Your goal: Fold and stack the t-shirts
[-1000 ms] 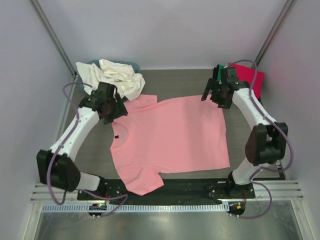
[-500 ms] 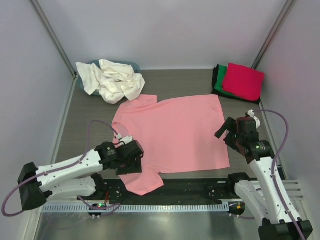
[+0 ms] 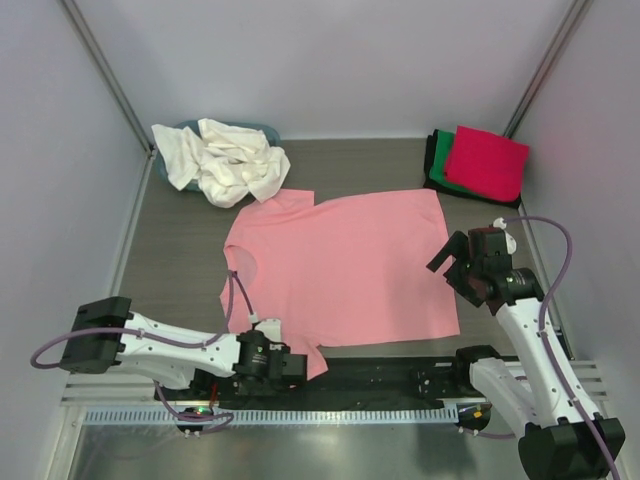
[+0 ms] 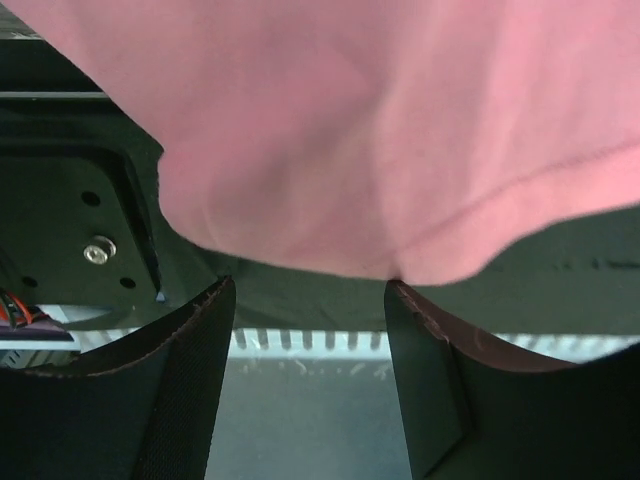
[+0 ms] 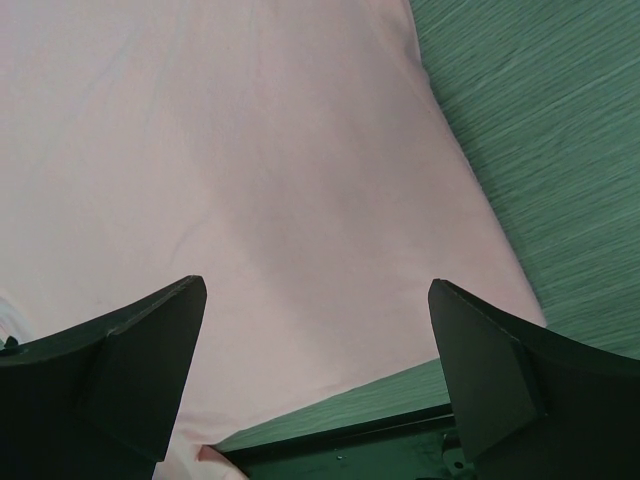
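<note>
A salmon pink t-shirt [image 3: 340, 270] lies spread flat in the middle of the table, its near sleeve hanging over the front edge. My left gripper [image 3: 283, 365] is low at that front edge, open, its jaws just under the sleeve's hem [image 4: 400, 250] in the left wrist view. My right gripper [image 3: 450, 262] is open above the shirt's right hem [image 5: 300, 200]. Crumpled cream white shirts [image 3: 225, 160] lie at the back left. A folded magenta red shirt [image 3: 487, 162] rests on green and black ones [image 3: 437, 158] at the back right.
A teal-blue tub [image 3: 250, 130] shows under the cream pile. A black mounting rail [image 3: 380, 372] and a slotted metal strip [image 3: 330, 415] run along the front edge. Grey walls and slanted posts close in the table.
My left arm swung from the shirt's left shoulder down to the near sleeve at the front edge. My right arm came back from the stack to the shirt's right hem.
</note>
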Robot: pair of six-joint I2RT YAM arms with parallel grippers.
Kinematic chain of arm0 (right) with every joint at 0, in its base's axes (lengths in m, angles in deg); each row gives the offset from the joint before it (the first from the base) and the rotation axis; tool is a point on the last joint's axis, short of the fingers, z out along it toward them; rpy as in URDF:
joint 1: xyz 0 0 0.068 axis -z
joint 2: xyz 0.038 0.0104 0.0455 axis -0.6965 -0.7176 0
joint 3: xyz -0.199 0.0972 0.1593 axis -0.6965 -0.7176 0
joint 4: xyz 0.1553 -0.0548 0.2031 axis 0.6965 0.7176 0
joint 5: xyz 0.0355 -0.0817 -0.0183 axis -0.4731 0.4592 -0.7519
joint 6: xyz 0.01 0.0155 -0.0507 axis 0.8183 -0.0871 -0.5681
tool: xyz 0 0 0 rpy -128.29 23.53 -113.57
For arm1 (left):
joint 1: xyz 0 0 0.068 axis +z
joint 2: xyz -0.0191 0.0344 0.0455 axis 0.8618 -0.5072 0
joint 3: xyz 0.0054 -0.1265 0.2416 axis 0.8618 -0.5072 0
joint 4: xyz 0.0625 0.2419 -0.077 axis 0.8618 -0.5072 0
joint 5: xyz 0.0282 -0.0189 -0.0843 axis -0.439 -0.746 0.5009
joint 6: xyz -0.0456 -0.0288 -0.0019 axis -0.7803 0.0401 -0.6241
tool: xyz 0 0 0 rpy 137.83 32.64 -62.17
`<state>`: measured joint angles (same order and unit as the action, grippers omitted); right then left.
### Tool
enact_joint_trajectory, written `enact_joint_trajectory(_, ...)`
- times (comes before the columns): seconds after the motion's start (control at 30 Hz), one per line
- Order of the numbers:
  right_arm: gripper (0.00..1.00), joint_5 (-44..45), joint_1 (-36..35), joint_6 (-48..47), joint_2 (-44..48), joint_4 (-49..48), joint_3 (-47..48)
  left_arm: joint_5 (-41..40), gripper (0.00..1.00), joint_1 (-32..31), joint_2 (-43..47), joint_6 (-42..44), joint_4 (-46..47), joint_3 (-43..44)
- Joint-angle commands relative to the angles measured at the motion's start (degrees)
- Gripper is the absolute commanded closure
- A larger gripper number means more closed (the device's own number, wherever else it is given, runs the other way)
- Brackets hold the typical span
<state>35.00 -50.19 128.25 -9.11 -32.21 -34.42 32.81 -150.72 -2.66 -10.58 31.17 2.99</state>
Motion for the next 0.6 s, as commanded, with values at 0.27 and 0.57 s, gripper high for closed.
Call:
enact_joint_trajectory(0.27, 0.0, 0.93, -0.28, 0.04, -0.96, -1.71, -1.78, -8.54, 0.4, 1.46, -0.62, -8.37, 5.07, -6.07)
enact_joint_trajectory(0.57, 0.0, 1.82, -6.77, 6.45, -6.66, -4.06, -4.68, -17.42, 0.89, 7.42, 4.3, -5.75, 4.72, -4.41)
